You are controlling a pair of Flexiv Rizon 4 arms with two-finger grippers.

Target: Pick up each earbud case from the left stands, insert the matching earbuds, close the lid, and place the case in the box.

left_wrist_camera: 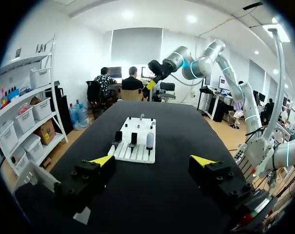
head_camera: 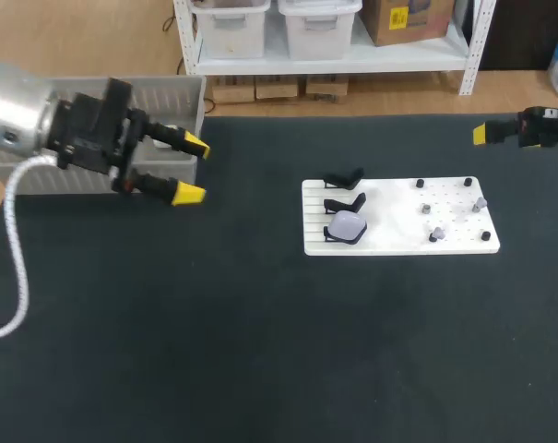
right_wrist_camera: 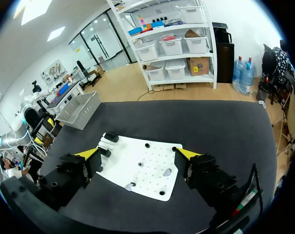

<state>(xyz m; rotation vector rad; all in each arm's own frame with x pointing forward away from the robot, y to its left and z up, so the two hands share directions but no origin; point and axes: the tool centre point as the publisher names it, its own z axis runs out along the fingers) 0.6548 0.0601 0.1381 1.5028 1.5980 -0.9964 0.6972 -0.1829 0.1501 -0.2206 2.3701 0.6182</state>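
The left claw (left_wrist_camera: pixel 153 161) sits nearest in its own wrist view. Its two yellow tips are spread wide, with only bare table (left_wrist_camera: pixel 157 200) between them. A corner of the grey box (left_wrist_camera: pixel 34 176) shows just beside it. From the head view the same claw (head_camera: pixel 191 169) hangs over the table's left part, in front of the box (head_camera: pixel 172 92), fingers pointing toward the middle.

Ahead of the left claw, well apart from it, lies the white board (left_wrist_camera: pixel 137 155). Three black stands (left_wrist_camera: pixel 118 136) line its near edge. The pale case (left_wrist_camera: pixel 149 140) sits on the end one and the other two are bare. From above, the case (head_camera: pixel 348 227) is on the stand nearest the robot, at the left end of the board (head_camera: pixel 398 245).

The right claw (right_wrist_camera: pixel 137 155) is likewise wide open and empty, with the board (right_wrist_camera: pixel 152 161) ahead of it. This view gives the best look at the board's other half, with small earbuds (right_wrist_camera: pixel 167 172) among black pegs (right_wrist_camera: pixel 147 145). It shows two stands (right_wrist_camera: pixel 110 138) and the box (right_wrist_camera: pixel 81 109) beyond them, but the case cannot be made out here. The head view catches the earbuds (head_camera: pixel 434 235) and pegs (head_camera: pixel 420 184) too. Of the right claw (head_camera: pixel 486 133) it shows a single yellow tip at the table's far right. The left wrist view shows the right arm (left_wrist_camera: pixel 186 63), raised beyond the board.
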